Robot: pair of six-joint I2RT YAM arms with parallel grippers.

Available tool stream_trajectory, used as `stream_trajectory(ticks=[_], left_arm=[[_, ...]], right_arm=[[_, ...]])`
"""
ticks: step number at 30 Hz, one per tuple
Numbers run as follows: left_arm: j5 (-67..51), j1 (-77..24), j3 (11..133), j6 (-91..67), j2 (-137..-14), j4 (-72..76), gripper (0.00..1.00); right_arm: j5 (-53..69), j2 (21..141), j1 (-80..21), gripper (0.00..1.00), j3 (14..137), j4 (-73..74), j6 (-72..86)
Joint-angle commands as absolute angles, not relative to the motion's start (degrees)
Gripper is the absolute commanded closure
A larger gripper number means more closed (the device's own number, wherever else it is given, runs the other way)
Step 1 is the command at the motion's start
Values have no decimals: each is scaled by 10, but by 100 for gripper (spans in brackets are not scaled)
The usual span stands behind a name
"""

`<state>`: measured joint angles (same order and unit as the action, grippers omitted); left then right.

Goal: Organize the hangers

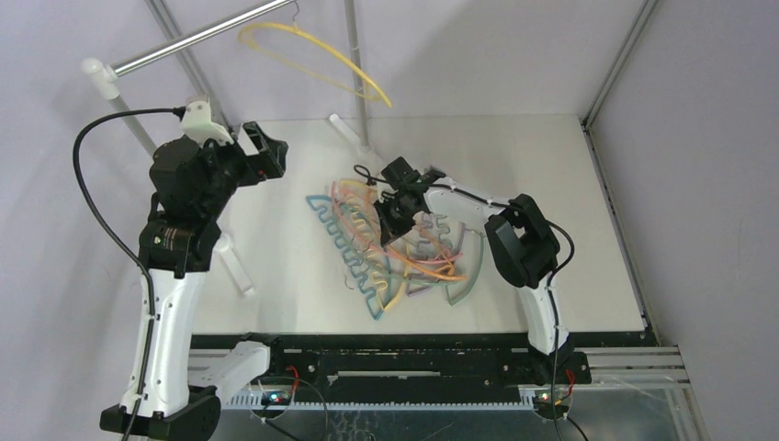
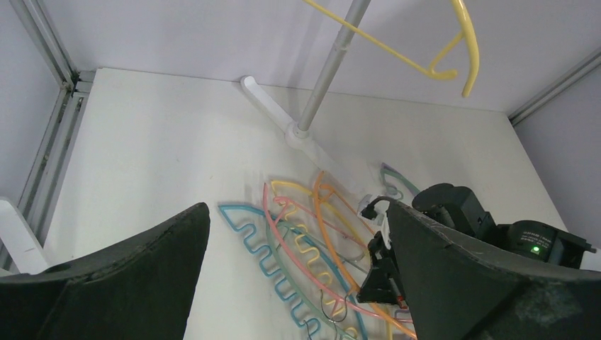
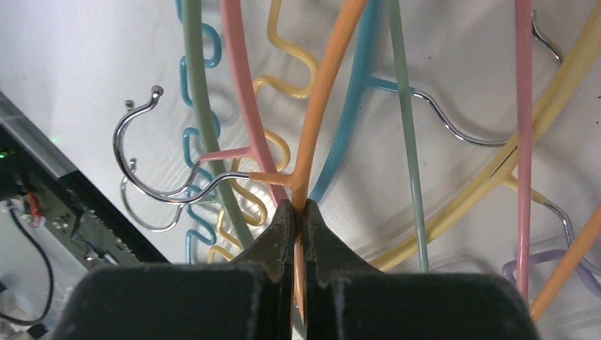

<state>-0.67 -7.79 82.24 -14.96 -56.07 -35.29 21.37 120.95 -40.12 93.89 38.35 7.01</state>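
A small pale mark on a black joint of the left arm is too small to read, and no other writing is legible.

The right gripper (image 3: 298, 212) is closed on the thin orange plastic hanger (image 3: 326, 92). Its two black fingers (image 3: 273, 237) pinch the orange arch just below the spot where the hanger's wire hook (image 3: 152, 152) branches off. This gripper reaches down into the pile of coloured plastic hangers (image 1: 395, 253), which lies flat and tangled in the middle of the white bench (image 1: 551, 276).

In the wrist view, other hangers lie beside and under the orange one:
- a pink smooth hanger (image 3: 244, 92)
- a grey-green smooth hanger (image 3: 195, 85)
- a teal hanger (image 3: 354, 120)
- a yellow wavy-edged hanger (image 3: 283, 85)
- a pale purple hanger (image 3: 524, 269) at the lower right edge

A teal wavy-edged hanger (image 1: 344, 241) forms the left side of the pile.

The left gripper (image 1: 262, 152) is raised over the rear left of the bench. Its jaws are spread wide, holding and touching nothing.

One smooth yellow plastic hanger (image 1: 312, 50) hangs from the silver metal rail (image 1: 197, 39) above the bench, well apart from the pile.
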Motion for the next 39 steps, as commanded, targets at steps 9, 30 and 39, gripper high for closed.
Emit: stream_trajectory(ticks=[9,30,39], left_arm=[[-55,-74,807,-158,-520,-347,1],[-171,-75,631,-249,-408,-260,3],[-175,-75,596,-248,-400,-261,3]], right_arm=[[417,983,-332,100,911,174,341],[472,1148,-389,100,1087,-60,629],[457,1132,-388,100,1042,-85,652]])
